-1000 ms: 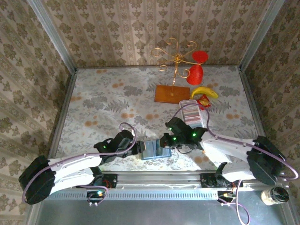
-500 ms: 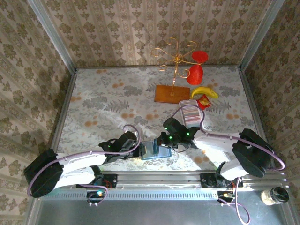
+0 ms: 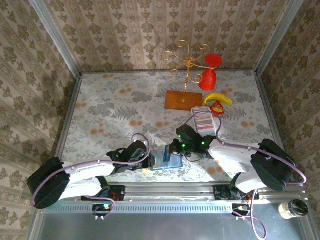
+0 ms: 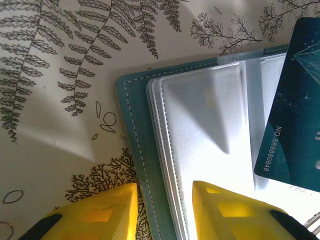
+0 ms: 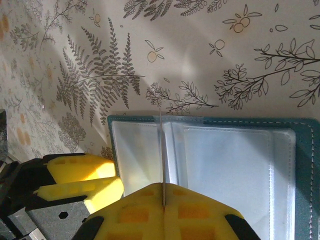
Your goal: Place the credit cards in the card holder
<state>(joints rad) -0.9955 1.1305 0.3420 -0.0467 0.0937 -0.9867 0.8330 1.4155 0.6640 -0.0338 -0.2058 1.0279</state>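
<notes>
The teal card holder [image 4: 131, 150] lies open and flat on the patterned table, its clear sleeves [image 5: 235, 170] facing up; from above the card holder [image 3: 161, 161] sits near the front edge between both arms. My left gripper [image 4: 165, 202] stands partly open over its edge, one yellow fingertip [image 4: 102, 212] beside it on the table and the other on the sleeves. My right gripper [image 5: 163, 194] is shut on a dark teal credit card [image 4: 295, 110]. That credit card [image 5: 163, 150] shows edge-on, standing over the sleeves near the fold.
A long whitish tray [image 3: 202, 120] of stacked cards lies behind the right arm. Further back stand an orange-brown board [image 3: 183, 100] with a gold wire stand [image 3: 189, 60], red pieces [image 3: 208, 79] and a banana [image 3: 218, 98]. Metal rails border the table.
Both grippers have edged closer to the card holder. The right gripper has come down a little with the card still in it.
</notes>
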